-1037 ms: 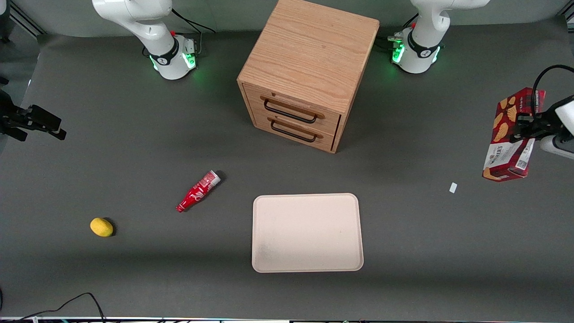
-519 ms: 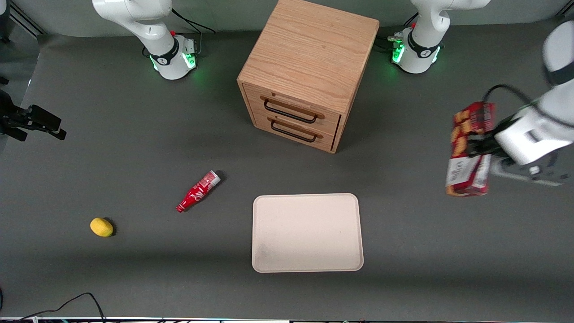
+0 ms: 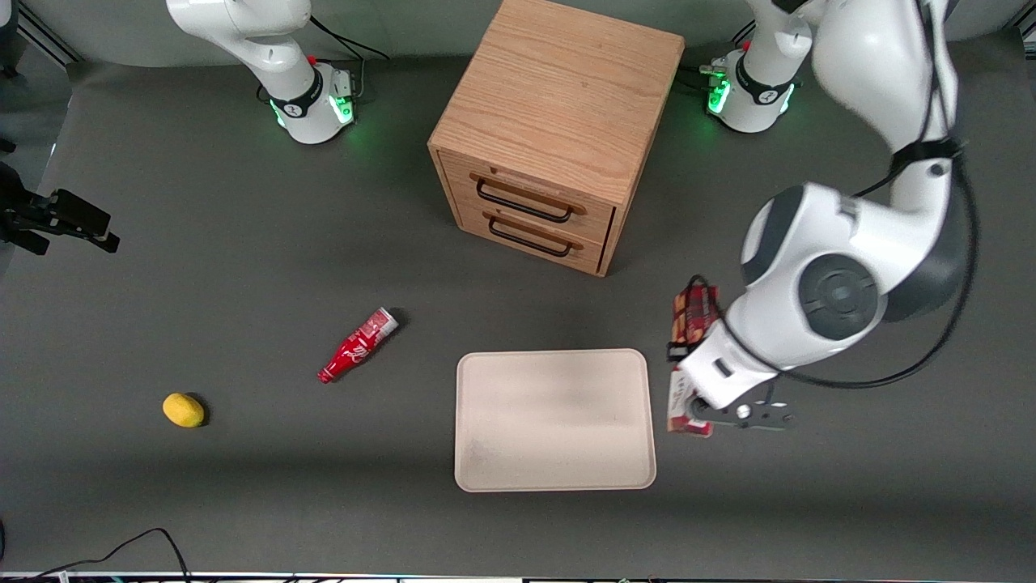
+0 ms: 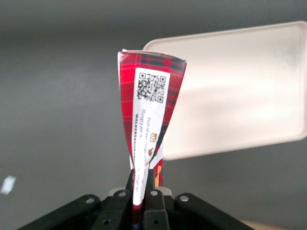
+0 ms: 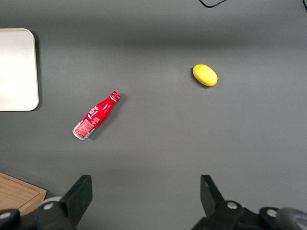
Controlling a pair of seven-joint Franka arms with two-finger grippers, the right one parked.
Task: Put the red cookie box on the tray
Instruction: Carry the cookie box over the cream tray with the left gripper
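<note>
The end effector (image 3: 689,405) has carried the red cookie box (image 3: 689,324) in beside the tray (image 3: 554,478).

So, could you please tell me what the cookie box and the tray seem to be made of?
The red cookie box, clamped in the left gripper beside the tray, looks like printed cardboard: creased, pinched flat. The tray seems matte cream plastic or moulded fibre: plain, dull, rounded rim.
</note>
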